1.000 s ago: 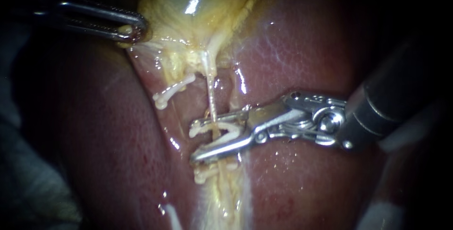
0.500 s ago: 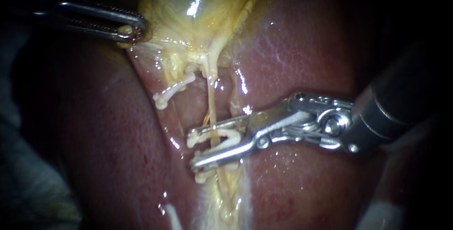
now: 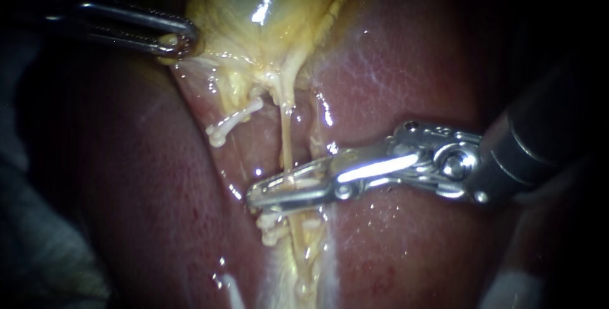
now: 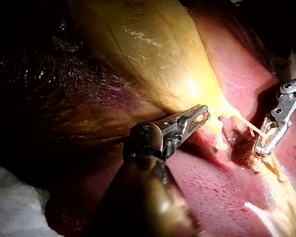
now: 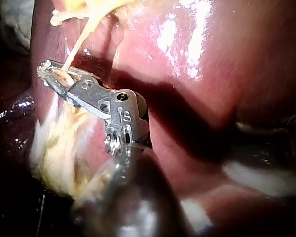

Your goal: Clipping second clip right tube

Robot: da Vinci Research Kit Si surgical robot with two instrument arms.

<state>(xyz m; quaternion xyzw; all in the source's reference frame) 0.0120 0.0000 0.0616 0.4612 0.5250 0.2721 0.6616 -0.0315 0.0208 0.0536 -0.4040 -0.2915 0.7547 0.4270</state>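
A thin pale right tube (image 3: pixel 285 138) runs down from the yellow gallbladder (image 3: pixel 254 4) across the liver (image 3: pixel 412 49). My right instrument (image 3: pixel 257 193) has its jaws shut on a white clip around this tube; the clip is almost hidden between them. Just below sits another white clip (image 3: pixel 271 230) on the same tube. My left instrument (image 3: pixel 181 37) is shut on the gallbladder's edge at the upper left. In the right wrist view the tube (image 5: pixel 79 47) enters the shut jaws (image 5: pixel 48 73). In the left wrist view the left jaws (image 4: pixel 200 114) grip yellow tissue, with the right instrument (image 4: pixel 266 145) beyond.
A short left tube carries a white clip (image 3: pixel 231 122), lying up and to the left of the right jaws. Red-brown liver lies on both sides of the yellow groove. White gauze (image 4: pixel 15 207) shows beside the left instrument's shaft.
The right instrument's jaws have gone from wide apart around the open clip to squeezed together on the tube. The clip has flattened between them. The left instrument has held still.
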